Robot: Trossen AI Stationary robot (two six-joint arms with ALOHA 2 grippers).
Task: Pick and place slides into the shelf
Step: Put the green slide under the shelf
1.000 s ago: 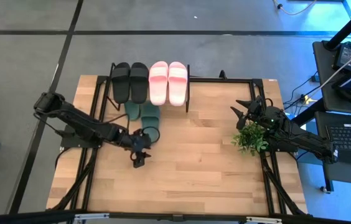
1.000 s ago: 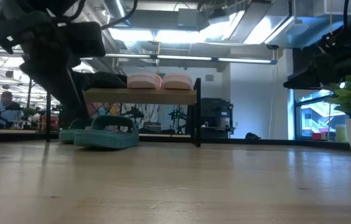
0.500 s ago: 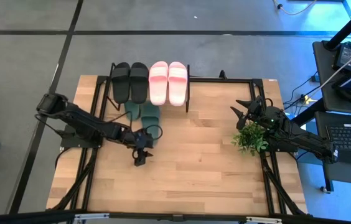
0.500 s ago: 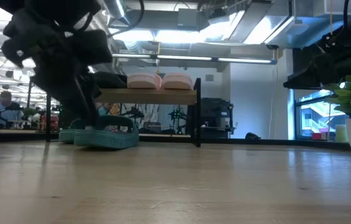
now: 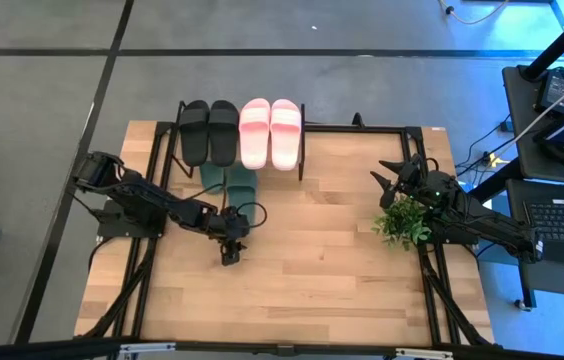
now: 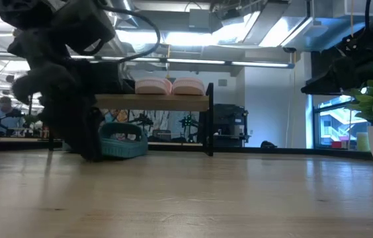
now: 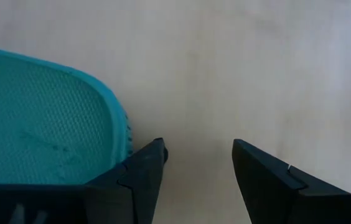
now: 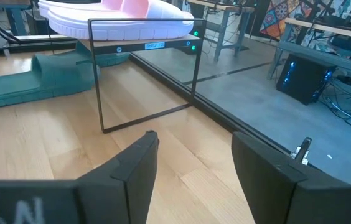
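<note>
From above we list a small low shelf [image 5: 302, 150] with a thin black metal frame at the far edge of the large wooden tabletop [image 5: 302, 270]. On its top tier sit two black rubber slides [image 5: 208, 132] and, beside them, two pale pink rubber slides [image 5: 269, 132], all four side by side. Two dark green rubber slides [image 5: 230, 183] lie on the tabletop, their toe ends under the shelf's front edge and their heels sticking out toward the near side.

The left gripper [image 5: 229, 252] sits low just beyond those heels, jaws parted and holding nothing. Only its wrist view shows how close: one dark finger [image 7: 139, 177] sits at the rim of the textured green sole [image 7: 38, 130], with bare wood between the two fingers.

The low view adds the tiers in profile: the pink pair on the light plank, one green slide [image 6: 122, 140] at table level below it, partly hidden by the left arm.

The right gripper [image 5: 394, 177] waits at the right edge, fingers spread and empty, next to a small leafy potted plant [image 5: 402, 220]. Its wrist view shows the shelf's open end frame and the table edge dropping to the floor.

The near half of the tabletop lies bare.
</note>
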